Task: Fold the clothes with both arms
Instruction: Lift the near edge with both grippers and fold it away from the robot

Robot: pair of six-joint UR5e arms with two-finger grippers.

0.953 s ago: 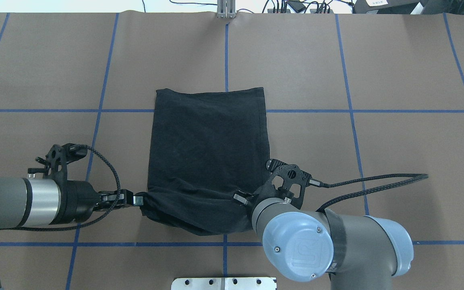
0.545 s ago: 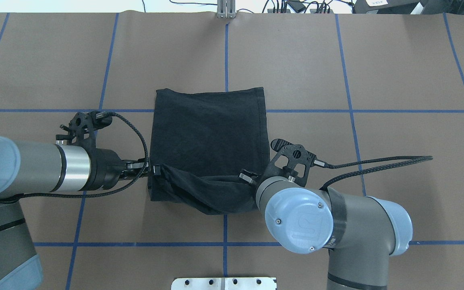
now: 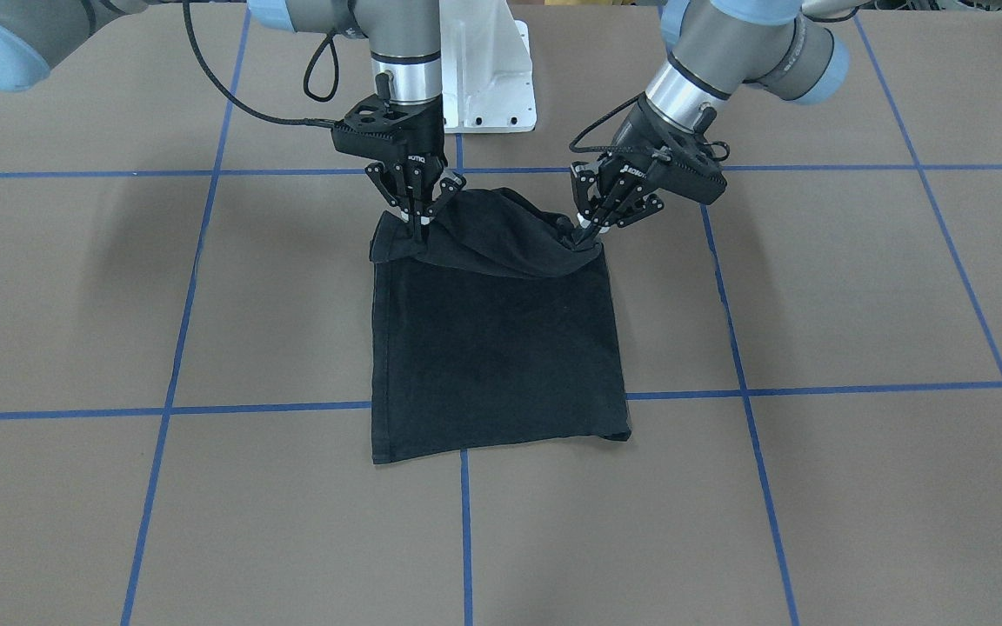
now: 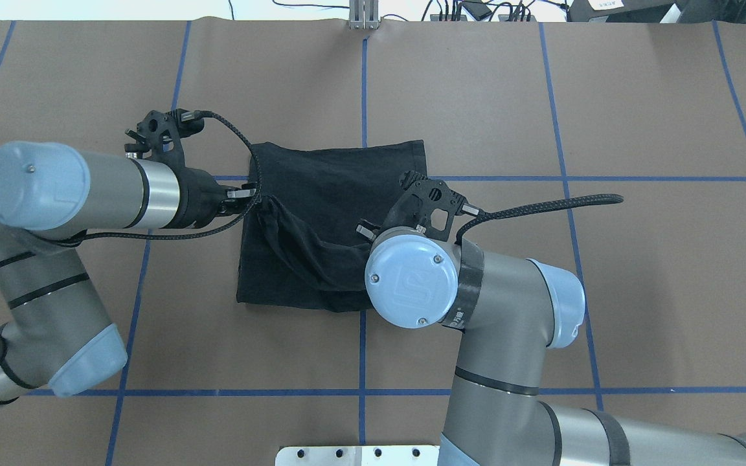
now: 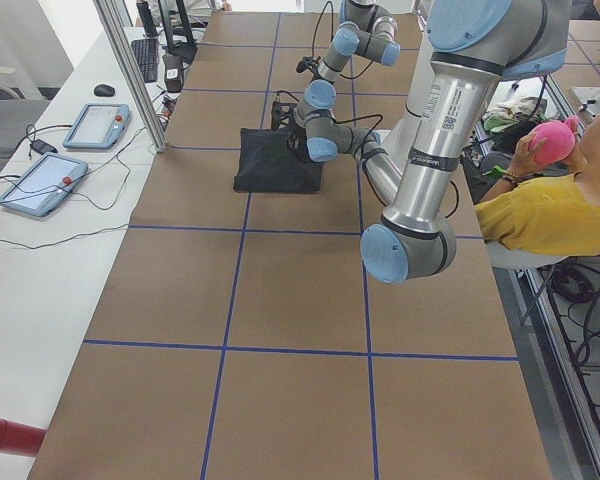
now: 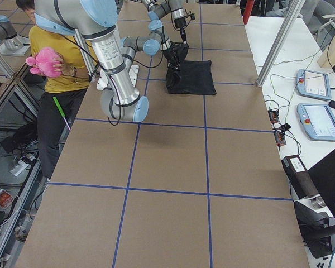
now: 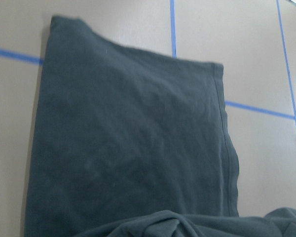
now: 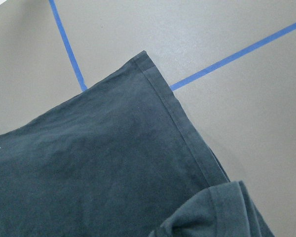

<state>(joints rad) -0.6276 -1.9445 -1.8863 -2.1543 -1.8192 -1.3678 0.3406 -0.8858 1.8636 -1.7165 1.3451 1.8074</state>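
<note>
My L gripper (image 3: 589, 229) pinches one near corner of the black T-shirt (image 3: 497, 348), fingers pressed together on the cloth. My R gripper (image 3: 421, 228) does the same w/ the other near corner. Both corners are held up off the brown table (image 3: 814, 304), and the edge btwn my two sets of fingers sags in a bunched roll. The rest of the shirt lies flat beyond my fingertips (plain black side up), its far edge just past a blue tape line (image 3: 814, 387). Wrist cams show flat cloth ahead, raised fold nearest the fingers.
</note>
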